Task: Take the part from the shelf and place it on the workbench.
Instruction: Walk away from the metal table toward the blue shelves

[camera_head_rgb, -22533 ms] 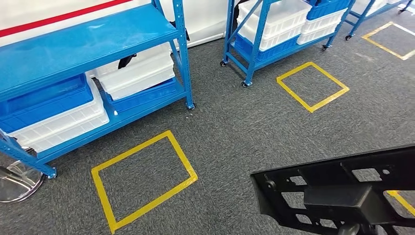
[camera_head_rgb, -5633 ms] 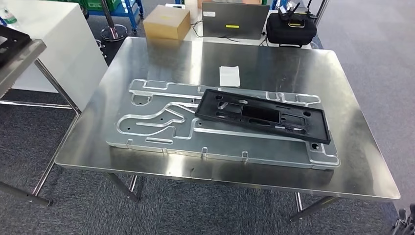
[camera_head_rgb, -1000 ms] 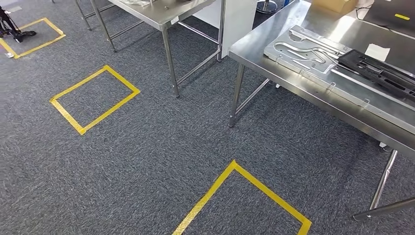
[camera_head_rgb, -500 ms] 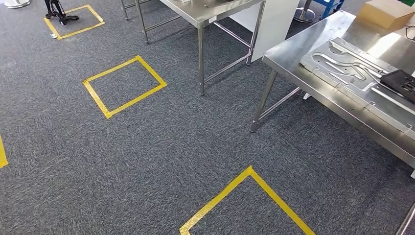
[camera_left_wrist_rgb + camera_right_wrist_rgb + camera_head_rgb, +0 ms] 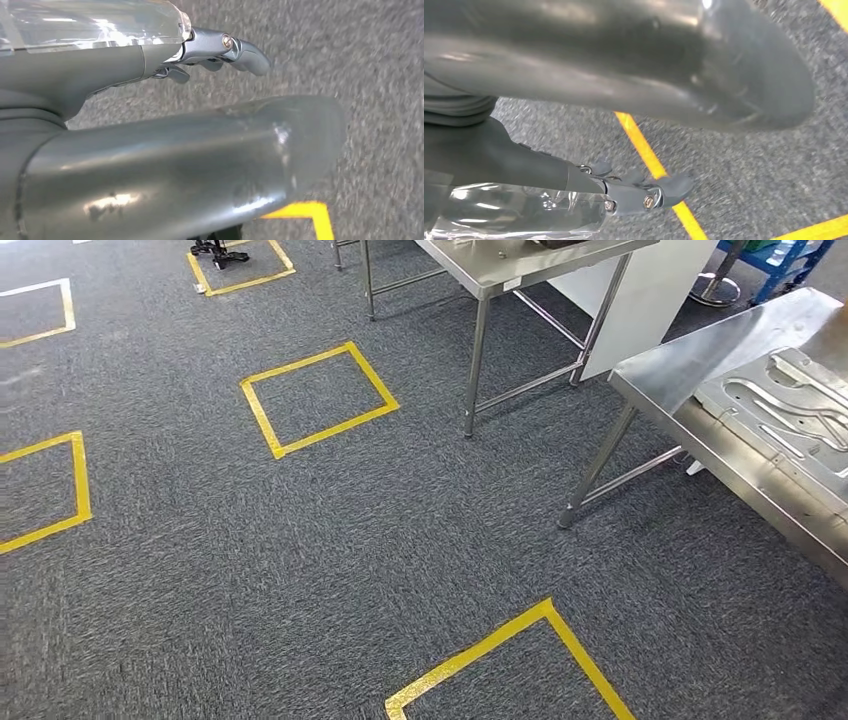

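Note:
The steel workbench (image 5: pixel 690 355) stands at the right edge of the head view. A machined metal fixture plate (image 5: pixel 790 415) lies on it. My left hand (image 5: pixel 150 130) hangs over the grey carpet with its fingers (image 5: pixel 240 50) stretched out and nothing in it. My right hand (image 5: pixel 599 55) also hangs above the carpet, fingers (image 5: pixel 649 192) apart and holding nothing, over a yellow tape line (image 5: pixel 649 155).
A second steel table (image 5: pixel 520 262) and a white cabinet (image 5: pixel 645 295) stand at the back. Yellow tape squares (image 5: pixel 318 400) mark the carpet, one close in front (image 5: pixel 520 660). A black stand (image 5: pixel 218 252) sits far back, a blue shelf (image 5: pixel 790 255) at the top right.
My camera has swung left: the workbench slid to the right edge and the black part on it passed out of the picture. More taped squares came in on the left.

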Robot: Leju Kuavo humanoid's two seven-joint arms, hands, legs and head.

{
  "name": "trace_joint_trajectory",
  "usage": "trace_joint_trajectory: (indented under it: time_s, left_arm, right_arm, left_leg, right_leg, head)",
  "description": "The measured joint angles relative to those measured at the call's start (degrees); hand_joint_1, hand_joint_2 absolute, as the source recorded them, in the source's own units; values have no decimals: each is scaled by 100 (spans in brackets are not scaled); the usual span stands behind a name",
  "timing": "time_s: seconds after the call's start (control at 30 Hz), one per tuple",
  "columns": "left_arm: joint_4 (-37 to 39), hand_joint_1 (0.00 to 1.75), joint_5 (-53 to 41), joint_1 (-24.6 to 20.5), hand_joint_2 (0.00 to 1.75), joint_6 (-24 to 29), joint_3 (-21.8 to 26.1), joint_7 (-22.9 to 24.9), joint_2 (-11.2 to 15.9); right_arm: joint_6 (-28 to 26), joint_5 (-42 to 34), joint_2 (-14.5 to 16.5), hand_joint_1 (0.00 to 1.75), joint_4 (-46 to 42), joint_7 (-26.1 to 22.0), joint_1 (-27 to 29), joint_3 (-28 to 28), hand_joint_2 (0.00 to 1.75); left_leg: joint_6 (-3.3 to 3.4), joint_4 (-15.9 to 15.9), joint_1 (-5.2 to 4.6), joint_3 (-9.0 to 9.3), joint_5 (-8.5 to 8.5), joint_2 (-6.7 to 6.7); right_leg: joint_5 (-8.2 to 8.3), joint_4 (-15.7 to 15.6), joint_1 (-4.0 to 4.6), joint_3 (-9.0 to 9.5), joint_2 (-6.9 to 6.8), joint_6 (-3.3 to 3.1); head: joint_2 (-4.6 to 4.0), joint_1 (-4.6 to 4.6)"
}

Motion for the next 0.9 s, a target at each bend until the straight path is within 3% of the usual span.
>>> trace_joint_trajectory:
  time_s: [0.07, 0.13, 0.2, 0.23, 0.27, 0.33, 0.4, 0.47, 0.53, 0.57, 0.63, 0.67, 0.7, 0.73, 0.77, 0.83, 0.9]
  left_arm:
    - [2, 0, -22, 2, 0, 31, -13, -20, -31]
    - [3, 0, -27, -15, 0, 44, -25, -28, -52]
    - [3, 0, -46, -19, 0, 49, -45, -38, -70]
    - [3, 0, -60, -12, 0, 53, -56, -46, -81]
    - [3, 0, -71, -3, 0, 57, -68, -52, -92]
    - [2, 0, -85, -4, 0, 65, -94, -63, -108]
    - [2, 0, -99, -19, 0, 73, -122, -72, -123]
    - [2, 0, -117, -11, 0, 77, -139, -77, -135]
    - [2, 0, -133, 6, 0, 79, -150, -80, -154]
    - [2, 0, -138, 5, 0, 82, -155, -81, -165]
    - [2, 0, -145, -10, 0, 92, -166, -84, -184]
    - [2, 0, -149, -16, 0, 99, -170, -85, -191]
    - [2, 0, -154, -18, 0, 105, -173, -86, -197]
    - [2, 0, -158, -16, 0, 111, -176, -87, -203]
    - [1, 0, -162, -15, 0, 117, -180, -89, -208]
    - [2, 0, -164, -14, 0, 126, -190, -93, -221]
    - [1, 0, -165, -13, 0, 129, -196, -96, -230]
  right_arm:
    - [17, 44, -4, 0, -1, 43, 12, -22, 0]
    - [26, 72, -7, 0, -2, 66, 37, -38, 0]
    - [41, 107, -10, 0, -2, 84, 51, -60, 0]
    - [52, 131, -14, 0, -2, 93, 52, -73, 0]
    - [65, 155, -17, 0, -2, 102, 51, -86, 0]
    - [91, 192, -25, 0, -3, 117, 49, -102, 0]
    - [105, 233, -33, 0, -4, 125, 47, -113, 0]
    - [110, 286, -39, 0, -5, 127, 30, -119, 0]
    - [118, 356, -44, 0, -8, 129, 18, -119, 0]
    - [121, 396, -47, 0, -8, 132, 20, -119, 0]
    - [120, 478, -54, 0, -8, 158, 39, -119, 0]
    - [120, 516, -56, 0, -7, 181, 46, -119, 0]
    - [119, 553, -59, 0, -7, 210, 52, -119, 0]
    - [119, 592, -60, 0, -7, 242, 55, -119, 0]
    - [119, 633, -61, 0, -7, 276, 57, -119, 0]
    - [119, 700, -66, 0, -7, 337, 64, -118, 0]
    - [119, 726, -69, 0, -7, 366, 73, -117, 0]
  left_leg:
    - [-34, 308, -15, -145, -207, 263]
    - [-62, 1033, -6, -479, -594, 582]
    - [-97, 1578, 10, -718, -782, 677]
    - [-107, 1547, 19, -683, -717, 697]
    - [-111, 1282, 27, -528, -558, 732]
    - [-97, 458, 21, -64, -232, 934]
    - [-43, 17, -11, 161, -127, 1059]
    - [26, -15, -32, 143, -128, 964]
    - [104, -57, -19, 160, -88, 858]
    - [144, -79, -7, 167, -62, 807]
    - [188, -87, -9, 151, -36, 699]
    - [195, -86, -15, 140, -32, 633]
    - [198, -84, -22, 137, -30, 559]
    - [198, -80, -26, 140, -30, 480]
    - [194, -75, -27, 150, -33, 398]
    - [179, -62, -24, 166, -42, 247]
    - [167, -55, -18, 164, -50, 172]
  right_leg:
    - [43, -91, -20, 43, -163, -83]
    - [47, -111, 3, 53, -329, -124]
    - [29, -101, 22, 52, -499, -127]
    - [18, -94, 25, 55, -576, -121]
    - [2, -84, 26, 64, -649, -109]
    - [-43, -49, 42, 90, -776, -61]
    - [-85, -18, 63, 112, -876, 3]
    - [-102, -23, 65, 138, -960, 68]
    - [-204, 67, 40, 130, -840, 136]
    - [-345, 257, 26, 51, -694, 159]
    - [-747, 974, 10, -298, -398, 178]
    - [-902, 1368, 9, -502, -338, 180]
    - [-954, 1628, 9, -648, -313, 178]
    - [-883, 1684, 8, -701, -301, 172]
    - [-694, 1494, 6, -637, -281, 160]
    - [-214, 737, -3, -323, -124, 122]
    - [27, 258, -8, -121, 48, 96]
  head:
    - [0, -21]
    - [-1, -43]
    - [0, -44]
    - [0, -44]
    - [0, -45]
    - [-1, -46]
    - [-1, -29]
    - [-1, -14]
    - [-1, -8]
    - [0, -1]
    - [1, 10]
    - [1, 10]
    - [0, 10]
    - [0, 10]
    - [-1, 10]
    - [0, 12]
    - [1, 14]
